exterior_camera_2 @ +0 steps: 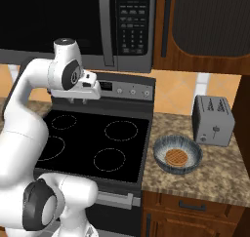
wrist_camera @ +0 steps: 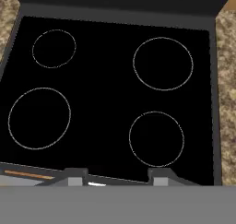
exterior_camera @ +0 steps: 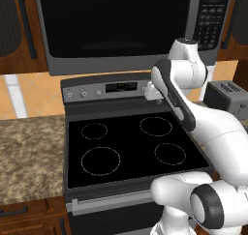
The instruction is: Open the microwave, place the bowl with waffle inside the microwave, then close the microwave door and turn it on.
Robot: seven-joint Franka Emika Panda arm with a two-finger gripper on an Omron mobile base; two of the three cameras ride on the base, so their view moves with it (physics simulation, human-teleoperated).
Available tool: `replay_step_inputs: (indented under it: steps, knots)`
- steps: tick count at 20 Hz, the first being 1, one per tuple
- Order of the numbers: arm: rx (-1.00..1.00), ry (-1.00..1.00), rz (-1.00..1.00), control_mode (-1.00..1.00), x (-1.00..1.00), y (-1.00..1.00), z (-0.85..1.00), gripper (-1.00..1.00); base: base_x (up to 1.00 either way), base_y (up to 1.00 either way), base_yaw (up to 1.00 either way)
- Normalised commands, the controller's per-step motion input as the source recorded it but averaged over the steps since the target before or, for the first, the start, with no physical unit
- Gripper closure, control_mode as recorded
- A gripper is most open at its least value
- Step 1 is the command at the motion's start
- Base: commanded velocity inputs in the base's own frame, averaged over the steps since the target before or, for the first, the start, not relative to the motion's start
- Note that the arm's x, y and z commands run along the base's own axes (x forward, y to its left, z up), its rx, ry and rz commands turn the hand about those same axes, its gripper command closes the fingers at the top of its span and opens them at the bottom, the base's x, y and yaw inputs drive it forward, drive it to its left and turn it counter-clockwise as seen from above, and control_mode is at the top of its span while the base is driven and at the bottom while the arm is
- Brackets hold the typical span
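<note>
The microwave (exterior_camera: 116,21) hangs above the stove, and its black glass microwave door (exterior_camera_2: 49,21) is closed. The grey handle bar (exterior_camera_2: 108,26) stands beside the keypad (exterior_camera_2: 132,26). The grey-blue bowl (exterior_camera_2: 161,150) sits on the granite counter to the right of the stove, with the round orange-brown waffle (exterior_camera_2: 176,157) lying in it. My gripper (wrist_camera: 119,177) hangs over the back of the stove, below the microwave, and points down at the cooktop. It is open, with its fingertips (wrist_camera: 76,174) apart and nothing between them. It is well to the left of the bowl.
The black glass cooktop (wrist_camera: 115,94) with several ring burners lies under the hand, and its control panel (exterior_camera: 104,89) runs along the back. A grey toaster (exterior_camera_2: 212,120) stands behind the bowl. Granite counter (exterior_camera: 29,152) extends left of the stove. Wooden cabinets flank the microwave.
</note>
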Motion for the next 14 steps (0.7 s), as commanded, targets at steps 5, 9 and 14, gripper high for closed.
replay_step_inputs:
  steps: [5,9,14]
  knots:
    - [0.0,-0.16,-0.11,-1.0,-0.57,-0.07,0.1,-1.0,0.0,0.0,0.0]
    - [-0.09,-0.56,-0.23,-1.0,-0.99,-0.14,0.66,-1.0,0.0,0.0,0.0]
    - [-0.29,-0.8,-0.07,-1.0,-0.5,-0.12,0.86,-1.0,0.0,0.0,0.0]
